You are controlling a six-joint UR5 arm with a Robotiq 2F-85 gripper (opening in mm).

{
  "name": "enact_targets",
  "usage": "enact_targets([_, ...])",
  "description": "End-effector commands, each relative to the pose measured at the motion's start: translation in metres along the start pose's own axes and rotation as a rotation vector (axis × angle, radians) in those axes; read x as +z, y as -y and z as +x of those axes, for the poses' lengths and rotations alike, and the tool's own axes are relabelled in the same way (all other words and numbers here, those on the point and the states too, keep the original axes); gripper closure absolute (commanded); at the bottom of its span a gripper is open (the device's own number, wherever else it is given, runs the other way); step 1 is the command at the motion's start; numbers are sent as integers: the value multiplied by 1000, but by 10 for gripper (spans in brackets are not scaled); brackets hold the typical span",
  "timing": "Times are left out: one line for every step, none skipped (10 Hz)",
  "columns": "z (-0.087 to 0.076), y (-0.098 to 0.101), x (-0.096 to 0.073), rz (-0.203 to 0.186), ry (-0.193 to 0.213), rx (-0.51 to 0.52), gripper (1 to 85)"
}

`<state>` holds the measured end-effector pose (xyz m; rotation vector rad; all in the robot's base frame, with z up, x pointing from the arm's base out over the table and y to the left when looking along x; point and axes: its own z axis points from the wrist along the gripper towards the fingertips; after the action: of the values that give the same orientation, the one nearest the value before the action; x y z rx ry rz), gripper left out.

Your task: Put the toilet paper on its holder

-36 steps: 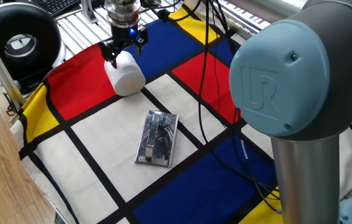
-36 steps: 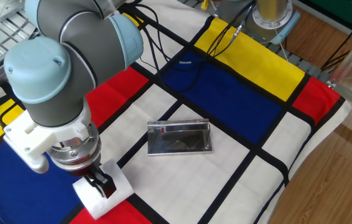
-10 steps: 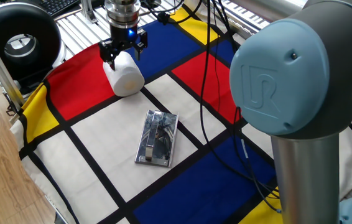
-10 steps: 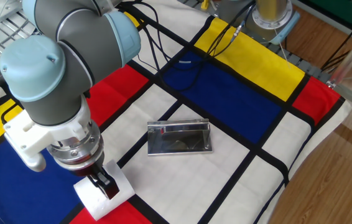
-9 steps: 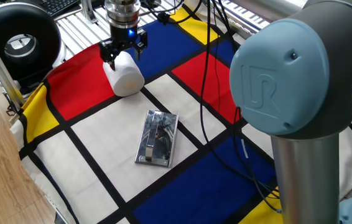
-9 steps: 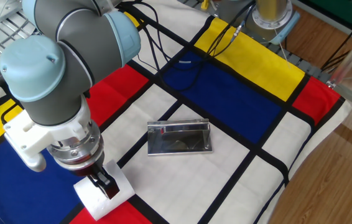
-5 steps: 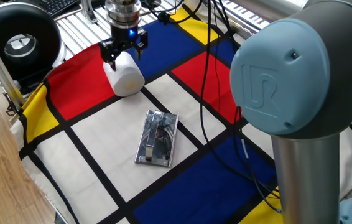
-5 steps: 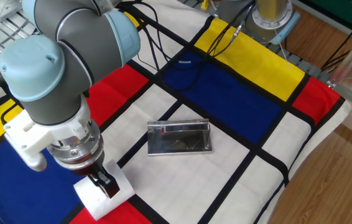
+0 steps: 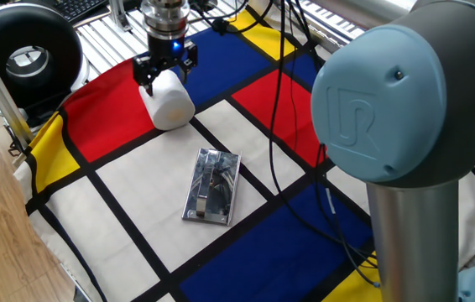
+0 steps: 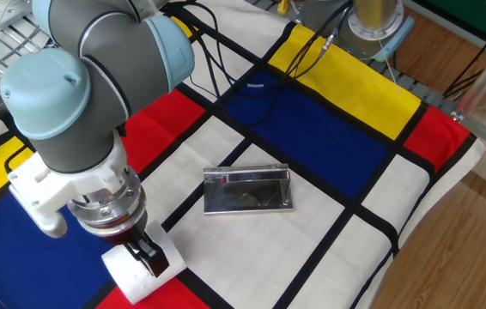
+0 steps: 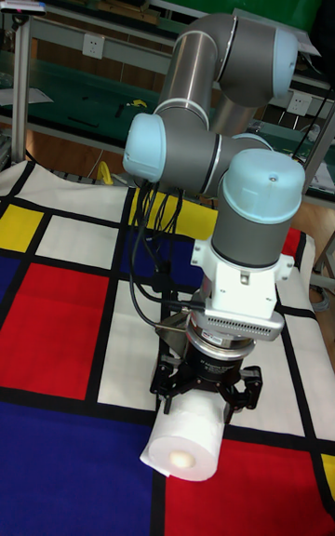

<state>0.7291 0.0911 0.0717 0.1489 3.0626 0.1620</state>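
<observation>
Toilet paper (image 9: pixel 169 103) lies on its side on my tabletop (image 9: pixel 128 201), a plain white roll resting where a red panel, a white panel and a black stripe of the patterned cloth (image 10: pixel 329 129) meet. In the tall fixed view I see the roll's flat end (image 11: pixel 183 455) facing the camera, with its small core hole at the centre. My claw (image 9: pixel 165 67) points straight down over the roll's far end, and its two dark fingers (image 11: pixel 167 381) stand spread on either side of the roll's upper part. I cannot tell from any view whether the finger pads press the paper or merely flank it, so the grip itself is unclear to me. A small blue light glows on the wrist just above the claw in one fixed view. The holder (image 9: pixel 212 186) lies flat on a white panel near the middle of the cloth, well apart from the roll. It is a shiny chrome rectangle with its bar arm (image 10: pixel 247 172) raised off the plate on a post at one end. In the other fixed view the holder (image 10: pixel 248 190) sits to the right of the arm's grey and pale blue joints (image 10: pixel 63 94), and the roll (image 10: pixel 140 268) shows at the bottom edge beneath the claw. Black cables (image 9: pixel 284 101) trail across the blue and red panels behind the holder.
</observation>
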Motion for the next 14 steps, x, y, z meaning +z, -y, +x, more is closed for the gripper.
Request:
enact_targets([-4,-10,2,-13,3,14,63])
enact_targets([-5,-7,5,-6,2,21,63])
enact_targets([-5,1,8,6,3,18,63])
enact_targets([-4,10,10,7,8,1,60])
enact_targets([-2,17,11,2,10,-8,60])
enact_targets([-1,22,13,3,14,-12,60])
enact_targets([-2,24,15,11,16,-13,60])
enact_targets([-3,25,17,14,18,-12,60])
enact_targets([-5,24,20,15,22,-12,60])
enact_targets([-7,22,23,19,26,-9,60])
enact_targets([-8,19,24,24,26,-4,60])
enact_targets([-8,16,24,30,24,4,60])
enact_targets([-9,15,25,29,28,-1,83])
enact_targets([-12,15,28,14,45,-20,293])
